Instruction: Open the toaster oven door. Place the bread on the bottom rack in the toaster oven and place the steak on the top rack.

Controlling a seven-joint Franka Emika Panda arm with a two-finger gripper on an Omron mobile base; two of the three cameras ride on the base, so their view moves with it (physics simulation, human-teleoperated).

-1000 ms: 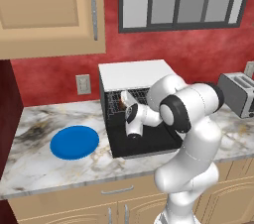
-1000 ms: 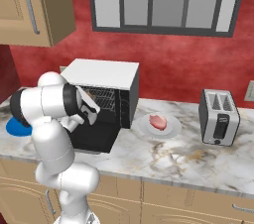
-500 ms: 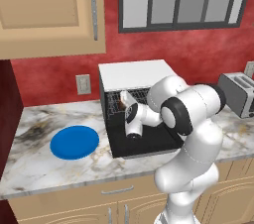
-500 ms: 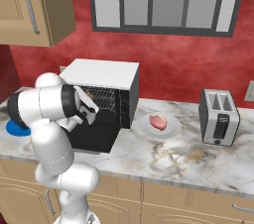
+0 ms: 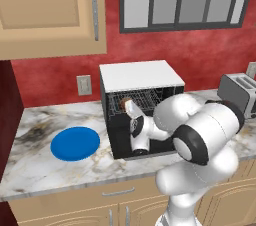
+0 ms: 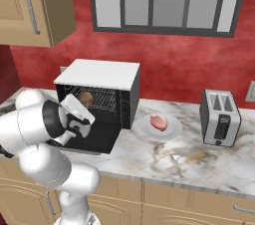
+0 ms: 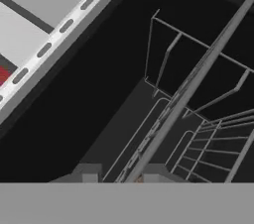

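gripper [image 5: 128, 106]: reaching into the open mouth of the toaster oven [image 5: 141, 105], jaws drawn in around a brown piece of bread [image 5: 127, 104]; in the right base view the same brown lump [image 6: 85, 98] sits at the wrist's tip, just at the rack front. grip looks real but contact pts are too small to confirm.
hand view: gripper [image 7: 119, 177] tips stand close together, a wire rack [image 7: 198, 99] edge running diagonally between them; dark oven interior beyond.
toaster oven door [image 6: 94, 139]: already down, lying flat toward the robot, black panel under the arm.
bread: light, soft-ish, crumbly; judged easy to crush, so a gentle pinch across the short sides suits it. should sit flat on wires w/o rolling. which rack level it is at: can't tell from these views.
steak [image 6: 159, 122]: on a white plate [image 6: 148, 130] on the counter [image 6: 189, 154], betw. oven and the silver slot toaster [image 6: 219, 117]. judged heavier, floppy, slick; best taken across the thick middle, firm squeeze, else it may sag or slip.
blue plate [image 5: 75, 143]: left of oven, bare.
stage: door step done, bread going in, steak untouched.
risk: fingers snagging rack wires on the way out.
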